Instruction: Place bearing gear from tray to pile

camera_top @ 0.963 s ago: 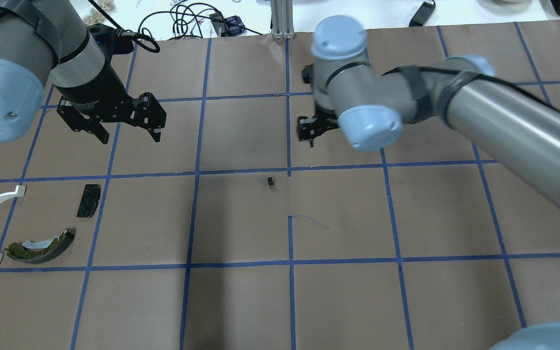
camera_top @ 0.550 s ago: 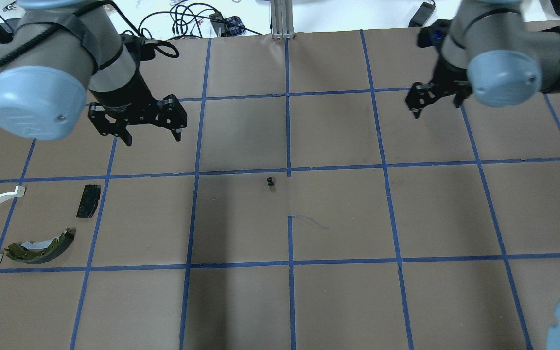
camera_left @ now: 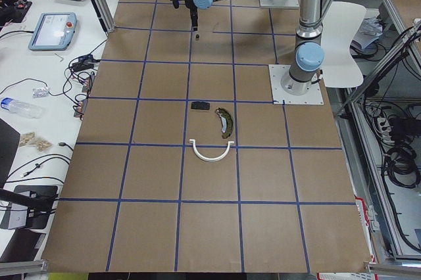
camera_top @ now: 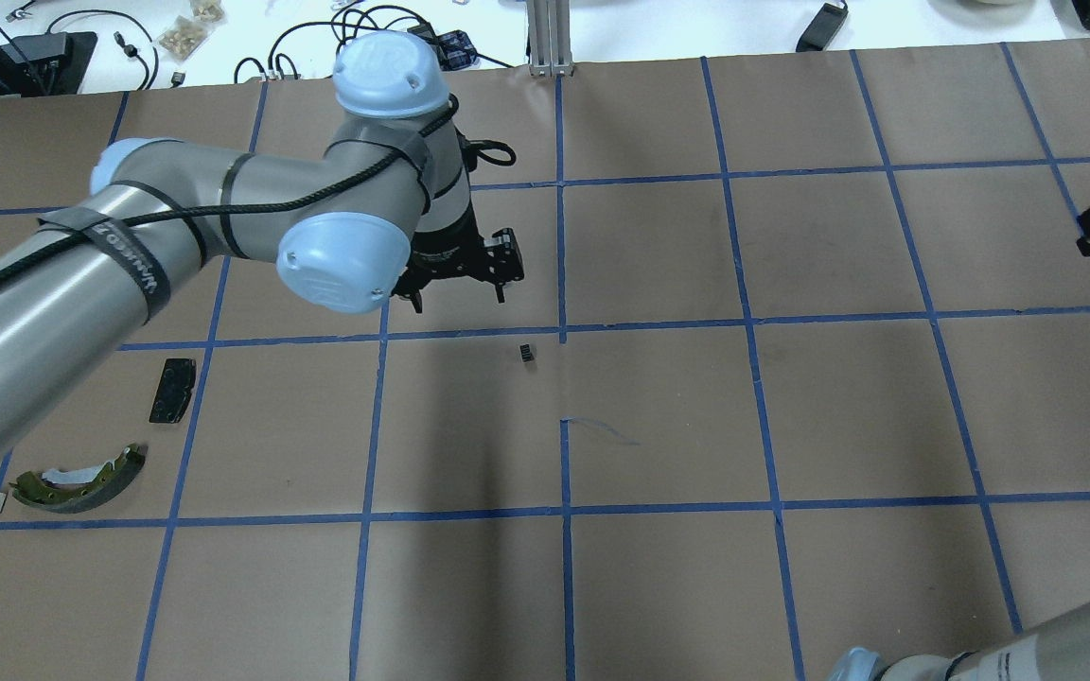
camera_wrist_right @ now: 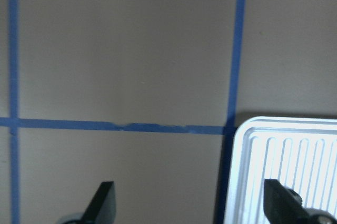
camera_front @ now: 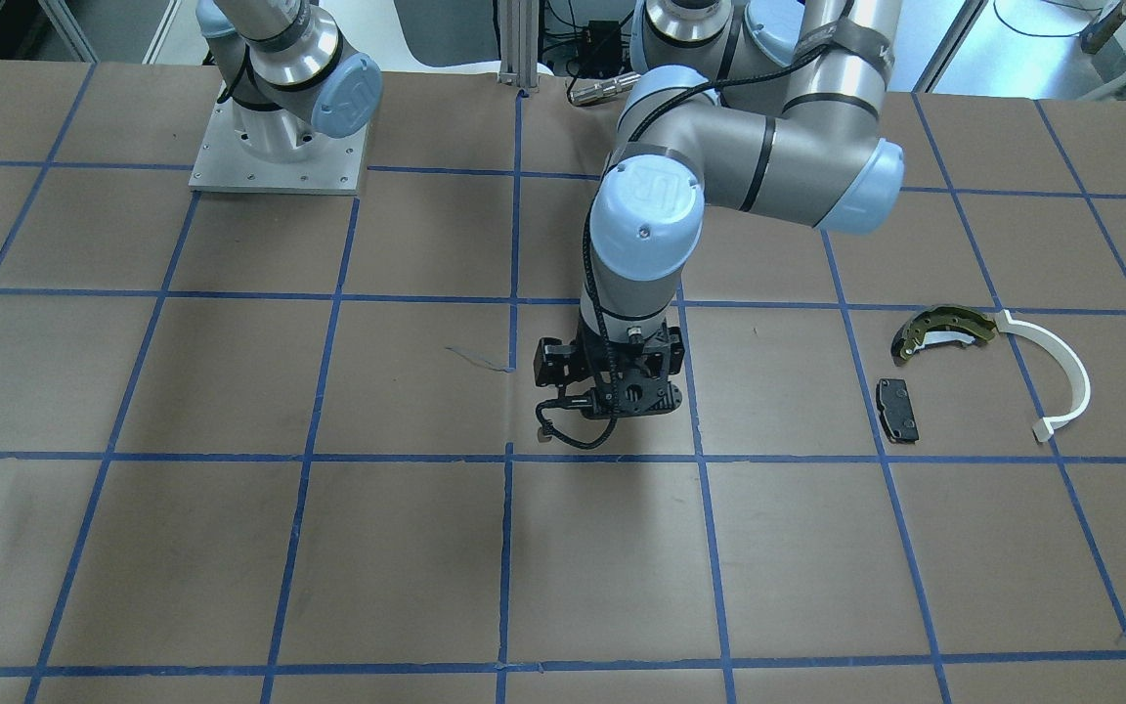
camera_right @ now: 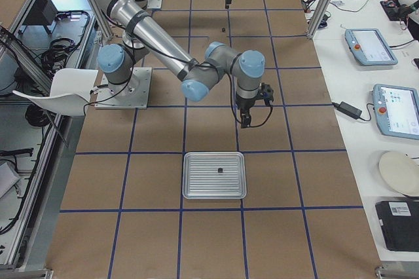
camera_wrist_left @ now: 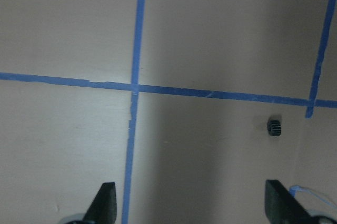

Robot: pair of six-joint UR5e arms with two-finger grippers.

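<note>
A desk point(camera_top: 659, 586) covered in matte brown paper and ruled into squares by blue tape lines point(camera_top: 561, 246) fills the views. The tiny black bearing gear point(camera_top: 527, 354), a stubby drum with fine ribs, lies alone on the bare paper near the desk's middle, just beside a tape crossing. The black, angular left claw point(camera_top: 459, 299) has its two fingers point(camera_wrist_left: 107, 203) spread wide and holds nothing; the gear sits ahead of it, apart from both fingers and roughly in line with one rather than centred in the gap, across a tape line from the claw in the overhead view. The gear is too small to tell which way its stub points; in the left wrist view it reads slightly taller than wide. The shallow silvery ridged metal tray point(camera_right: 200, 181) with rounded corners lies well apart at the robot's right end, a small dark part point(camera_right: 220, 171) inside it, and the right claw point(camera_wrist_right: 188, 197), also spread and empty, hangs near the tray's corner. At the opposite end the pile point(camera_left: 226, 122) holds an olive-gold curved shoe point(camera_front: 949, 318), a smooth white arc strip point(camera_front: 1074, 370) and a flat black rectangular pad point(camera_front: 897, 409), lying close together.
</note>
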